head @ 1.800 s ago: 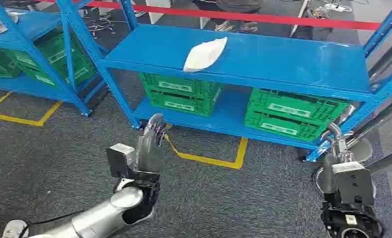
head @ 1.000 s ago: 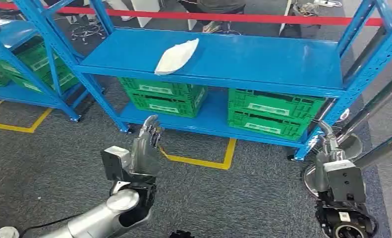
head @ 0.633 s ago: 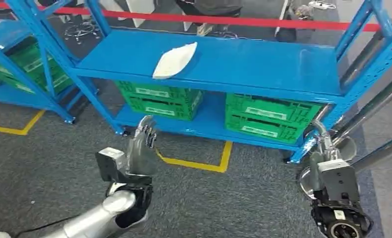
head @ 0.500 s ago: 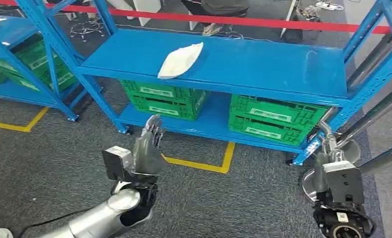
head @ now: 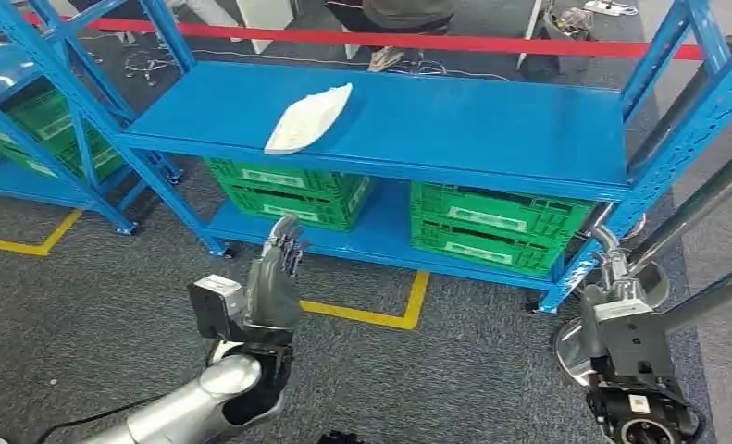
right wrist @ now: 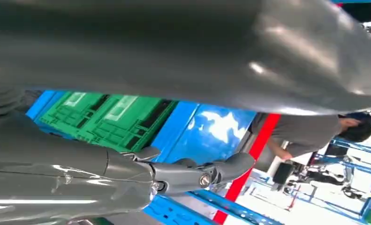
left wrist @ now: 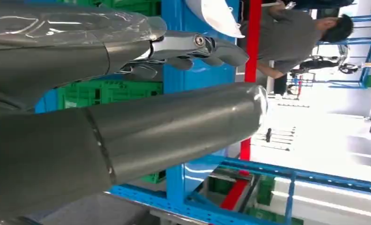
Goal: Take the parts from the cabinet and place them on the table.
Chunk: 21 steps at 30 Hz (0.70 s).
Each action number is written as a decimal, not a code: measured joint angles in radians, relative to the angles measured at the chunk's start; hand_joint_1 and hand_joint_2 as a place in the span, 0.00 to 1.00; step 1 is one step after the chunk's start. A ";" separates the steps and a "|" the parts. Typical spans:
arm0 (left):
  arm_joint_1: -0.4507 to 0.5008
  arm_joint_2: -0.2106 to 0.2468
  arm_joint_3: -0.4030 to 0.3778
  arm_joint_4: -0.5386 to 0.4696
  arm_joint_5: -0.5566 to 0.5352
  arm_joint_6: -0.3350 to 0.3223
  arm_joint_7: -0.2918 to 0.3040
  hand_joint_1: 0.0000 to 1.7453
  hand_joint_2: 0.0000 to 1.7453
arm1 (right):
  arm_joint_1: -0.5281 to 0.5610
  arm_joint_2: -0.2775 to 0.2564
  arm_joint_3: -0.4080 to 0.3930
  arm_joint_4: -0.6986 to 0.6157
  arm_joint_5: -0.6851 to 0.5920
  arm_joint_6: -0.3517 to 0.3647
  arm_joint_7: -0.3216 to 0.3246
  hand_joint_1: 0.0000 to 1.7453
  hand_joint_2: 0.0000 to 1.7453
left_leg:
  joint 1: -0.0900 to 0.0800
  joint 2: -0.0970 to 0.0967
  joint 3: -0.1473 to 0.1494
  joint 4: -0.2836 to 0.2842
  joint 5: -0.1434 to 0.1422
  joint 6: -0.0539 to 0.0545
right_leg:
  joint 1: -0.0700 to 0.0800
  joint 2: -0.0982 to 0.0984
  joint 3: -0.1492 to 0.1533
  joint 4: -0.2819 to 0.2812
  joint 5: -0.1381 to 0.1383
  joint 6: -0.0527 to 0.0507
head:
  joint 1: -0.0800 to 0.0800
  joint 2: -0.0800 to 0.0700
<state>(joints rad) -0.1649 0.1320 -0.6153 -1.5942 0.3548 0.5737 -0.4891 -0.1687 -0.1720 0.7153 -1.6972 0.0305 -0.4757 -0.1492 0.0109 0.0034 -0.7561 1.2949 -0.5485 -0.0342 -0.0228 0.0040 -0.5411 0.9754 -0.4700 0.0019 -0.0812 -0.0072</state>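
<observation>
Robot hand on the left (head: 274, 277), raised with fingers straight and apart, empty, short of the blue cabinet (head: 491, 157). Right robot hand (head: 612, 268) low beside the cabinet's corner post (head: 579, 264), fingers extended in the right wrist view, nothing between them. White part (head: 306, 118) lying flat near the front edge of the upper shelf, towards its left end, well apart from both hands and above the left one. Green crates (head: 288, 190) stacked in two groups on the lower shelf beneath. Person in a grey top (left wrist: 291, 37) beyond the red barrier tape (head: 436, 41) behind the cabinet. No worktop in sight.

Judged as the approach stage, nothing yet picked up. Risks from here: a reach starting from below the shelf could catch the fingers on the shelf lip, or nudge the part backwards out of range, given how lightly it seems to sit on the smooth metal. Thin, curved shape likely awkward to pinch; a shallow hold could let it slide off the front edge to the floor. Right hand close enough to the corner post for a further step forward to bring arm and frame together. Unsteady footing during the reach could also spoil the aim.
</observation>
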 joint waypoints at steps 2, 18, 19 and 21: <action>0.000 0.002 0.000 0.000 0.001 -0.001 -0.001 0.00 0.00 | 0.000 0.000 0.000 0.002 0.000 0.000 0.000 0.00 0.00 | -0.005 0.000 0.043 -0.132 0.105 0.019 | 0.004 0.000 0.019 -0.001 -0.012 -0.001 | -0.010 0.000; -0.003 -0.001 0.000 0.000 0.002 -0.003 -0.006 0.00 0.00 | 0.004 0.000 0.002 0.007 0.001 -0.002 0.001 0.00 0.00 | -0.021 -0.032 0.208 -0.364 0.130 0.062 | 0.006 -0.006 -0.103 0.195 -0.042 0.038 | 0.021 0.000; -0.003 -0.002 0.000 0.000 0.002 -0.002 -0.006 0.00 0.00 | 0.004 0.000 0.002 0.007 0.001 -0.002 0.001 0.00 0.00 | -0.021 -0.037 0.219 -0.361 0.123 0.060 | 0.005 -0.003 -0.064 0.098 0.017 0.035 | 0.024 0.000; -0.004 -0.002 0.000 0.000 0.001 -0.001 -0.005 0.00 0.00 | 0.003 0.000 0.002 0.009 0.001 0.004 0.002 0.00 0.00 | -0.026 -0.043 0.220 -0.355 0.112 0.051 | 0.008 0.028 -0.029 0.014 0.032 0.025 | 0.029 0.000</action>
<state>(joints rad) -0.1685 0.1305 -0.6153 -1.5942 0.3555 0.5730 -0.4944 -0.1653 -0.1720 0.7172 -1.6880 0.0317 -0.4715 -0.1476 -0.0147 -0.0399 -0.5365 0.9397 -0.4368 0.0170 -0.0152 0.0322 -0.5697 0.9894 -0.4380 0.0265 -0.0522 -0.0072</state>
